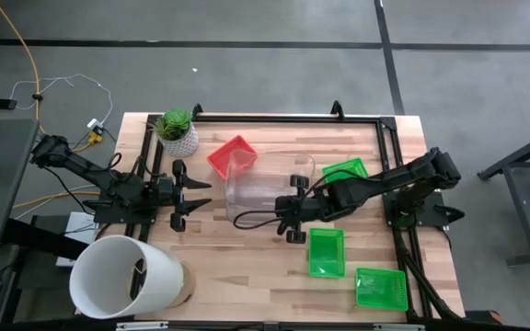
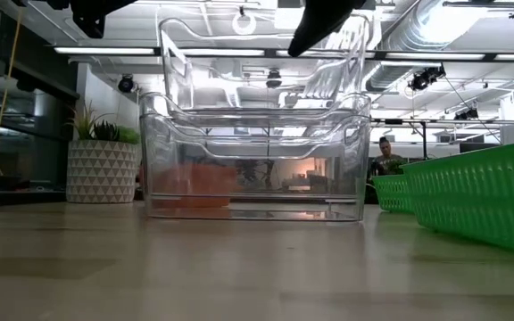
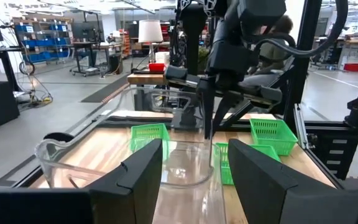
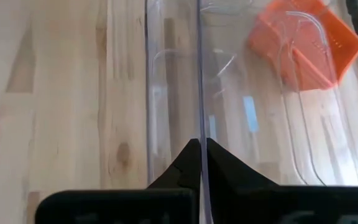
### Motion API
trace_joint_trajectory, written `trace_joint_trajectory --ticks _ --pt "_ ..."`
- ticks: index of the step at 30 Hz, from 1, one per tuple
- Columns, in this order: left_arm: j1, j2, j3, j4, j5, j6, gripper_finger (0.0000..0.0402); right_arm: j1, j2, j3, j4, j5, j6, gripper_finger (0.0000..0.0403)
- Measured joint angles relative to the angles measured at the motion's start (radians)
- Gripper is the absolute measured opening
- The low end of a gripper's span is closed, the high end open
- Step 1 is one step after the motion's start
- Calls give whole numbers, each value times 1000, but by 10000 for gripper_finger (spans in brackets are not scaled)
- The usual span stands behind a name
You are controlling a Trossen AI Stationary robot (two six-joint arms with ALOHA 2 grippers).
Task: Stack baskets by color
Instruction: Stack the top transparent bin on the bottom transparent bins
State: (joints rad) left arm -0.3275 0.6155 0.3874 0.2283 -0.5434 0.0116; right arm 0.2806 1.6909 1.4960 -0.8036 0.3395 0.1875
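Note:
Two clear baskets [image 2: 257, 160] stand nested at mid-table, the upper one [image 2: 261, 62] rising out of the lower. My right gripper [image 4: 201, 146] comes down from the table's right and is shut on a clear wall; it also shows as right gripper [image 1: 291, 210]. My left gripper [image 1: 190, 195] hangs level and open just left of the clear baskets, touching nothing. A red basket [image 1: 233, 156] lies behind them. Three green baskets [image 1: 327, 251] sit flat on the right half. My right gripper pinches a thin clear wall of the upper basket [image 4: 199, 118] between its two fingers, one on each face of the wall. The fingers slant down from the table's right side. The upper basket sits upright inside the lower one; whether it is lifted off it, I cannot tell.
A white bucket [image 1: 122, 276] stands at the near left corner. A potted plant [image 1: 177, 131] sits at the far left. A black frame rail [image 1: 283, 117] runs along the far and right edges. Bare wood lies near the front middle [image 1: 247, 267].

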Motion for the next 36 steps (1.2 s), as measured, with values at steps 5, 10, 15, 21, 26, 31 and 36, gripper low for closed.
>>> trace_joint_trajectory --ticks 5,10,15,21,26,31,36 --pt "0 0 0 0 -16 0 172 0 2 0 28 -19 15 0" --pt "0 0 0 0 -18 0 172 -1 26 0 55 -87 15 0" --pt "0 0 0 1 -18 0 172 8 46 0 45 -131 -5 0" --pt "0 0 0 0 -18 0 172 10 41 14 34 -153 -12 0" --pt "0 0 0 0 -18 0 172 8 40 12 25 -156 -12 0" --pt "0 0 0 0 -18 0 172 6 40 11 21 -147 -5 1" --pt "0 0 0 0 -22 0 172 -8 40 11 3 -130 43 38"
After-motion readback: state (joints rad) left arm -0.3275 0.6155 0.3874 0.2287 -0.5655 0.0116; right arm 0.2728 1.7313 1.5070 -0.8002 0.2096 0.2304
